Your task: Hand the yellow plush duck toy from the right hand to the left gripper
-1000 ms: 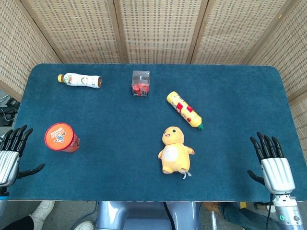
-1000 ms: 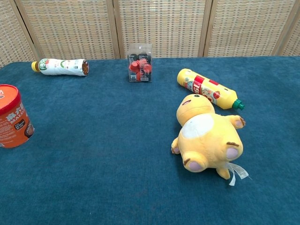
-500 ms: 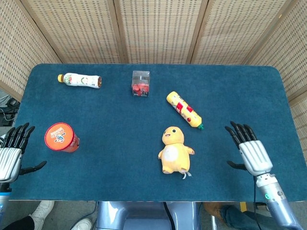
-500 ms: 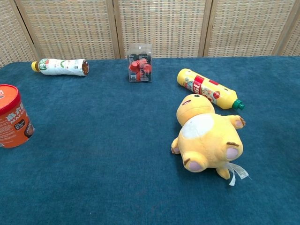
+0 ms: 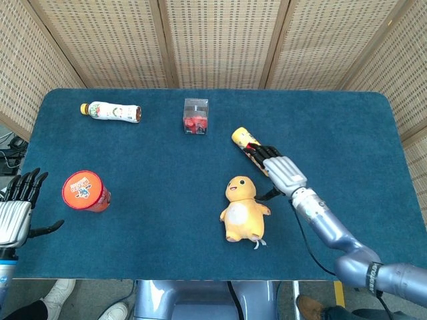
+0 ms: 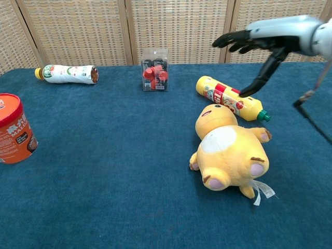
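Two hands in view, both holding nothing, with the duck lying loose on the table.

We saw the blue table point(image 5: 347, 133) carrying the yellow plush duck point(image 5: 241, 212) on its back near the front middle, head pointing away from us, untouched. Our right hand point(image 5: 280, 172) hovered just beyond and to the right of the duck's head, above the yellow bottle point(image 6: 228, 98), fingers point(image 6: 231, 39) stretched forward and spread, thumb hanging down, with the forearm reaching in from the front right corner. Our left hand point(image 5: 17, 210) sat well apart at the table's left edge, fingers apart and straight, beside the orange tub point(image 5: 85, 191).
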You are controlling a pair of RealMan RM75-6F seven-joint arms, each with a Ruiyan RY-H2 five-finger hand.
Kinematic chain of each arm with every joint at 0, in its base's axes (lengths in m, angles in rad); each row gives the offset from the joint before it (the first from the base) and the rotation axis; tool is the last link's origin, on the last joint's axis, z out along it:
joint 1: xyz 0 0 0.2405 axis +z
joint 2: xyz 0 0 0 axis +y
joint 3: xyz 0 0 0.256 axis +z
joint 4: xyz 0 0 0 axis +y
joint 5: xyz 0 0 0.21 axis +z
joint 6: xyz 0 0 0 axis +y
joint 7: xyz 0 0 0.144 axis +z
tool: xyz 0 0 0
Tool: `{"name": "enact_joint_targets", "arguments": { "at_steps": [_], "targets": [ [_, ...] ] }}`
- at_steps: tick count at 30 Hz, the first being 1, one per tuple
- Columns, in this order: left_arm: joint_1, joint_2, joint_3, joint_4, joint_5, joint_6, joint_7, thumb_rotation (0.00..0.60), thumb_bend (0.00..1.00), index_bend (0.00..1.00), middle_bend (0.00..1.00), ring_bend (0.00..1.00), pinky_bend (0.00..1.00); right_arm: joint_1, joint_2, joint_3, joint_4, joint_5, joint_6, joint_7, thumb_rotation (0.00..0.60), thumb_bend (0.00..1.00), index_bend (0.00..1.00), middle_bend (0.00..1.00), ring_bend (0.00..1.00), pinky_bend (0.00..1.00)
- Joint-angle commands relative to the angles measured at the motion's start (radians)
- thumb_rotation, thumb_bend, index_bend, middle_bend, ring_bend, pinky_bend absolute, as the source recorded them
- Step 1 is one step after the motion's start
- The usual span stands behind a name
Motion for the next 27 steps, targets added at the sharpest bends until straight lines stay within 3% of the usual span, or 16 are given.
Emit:
{"name": "enact_joint_targets", "arguments": {
  "at_steps": [1, 9, 16, 20, 24, 27],
  "targets": [
    [-0.003, -0.004, -0.003, 0.003, -0.007, -0.006, 0.007, 0.600, 0.00, 0.00, 0.00, 0.00, 0.00, 0.098, -0.095, -0.023, 0.096, 0.139, -0.070, -0.082, 0.600, 0.11, 0.00, 0.12, 0.06, 0.18],
    [-0.011, -0.014, -0.005, 0.011, -0.024, -0.025, 0.025, 0.600, 0.00, 0.00, 0.00, 0.00, 0.00, 0.227, -0.168, -0.096, 0.169, 0.358, -0.102, -0.186, 0.600, 0.16, 0.05, 0.14, 0.11, 0.27],
    [-0.013, -0.017, -0.005, 0.013, -0.030, -0.032, 0.028, 0.600, 0.00, 0.00, 0.00, 0.00, 0.00, 0.330, -0.177, -0.194, 0.194, 0.562, -0.077, -0.299, 0.600, 0.17, 0.08, 0.12, 0.10, 0.28],
    [-0.015, -0.016, -0.004, 0.013, -0.028, -0.034, 0.025, 0.600, 0.00, 0.00, 0.00, 0.00, 0.00, 0.372, -0.171, -0.246, 0.190, 0.640, -0.063, -0.359, 0.600, 0.18, 0.16, 0.14, 0.10, 0.28],
    [-0.016, -0.016, -0.003, 0.013, -0.025, -0.035, 0.022, 0.600, 0.00, 0.00, 0.00, 0.00, 0.00, 0.429, -0.163, -0.305, 0.175, 0.747, -0.069, -0.417, 0.600, 0.27, 0.34, 0.28, 0.22, 0.29],
    [-0.016, -0.015, -0.002, 0.012, -0.024, -0.036, 0.020, 0.600, 0.00, 0.00, 0.00, 0.00, 0.00, 0.454, -0.161, -0.331, 0.168, 0.780, -0.064, -0.442, 0.600, 0.43, 0.51, 0.46, 0.42, 0.44]
  ]
}}
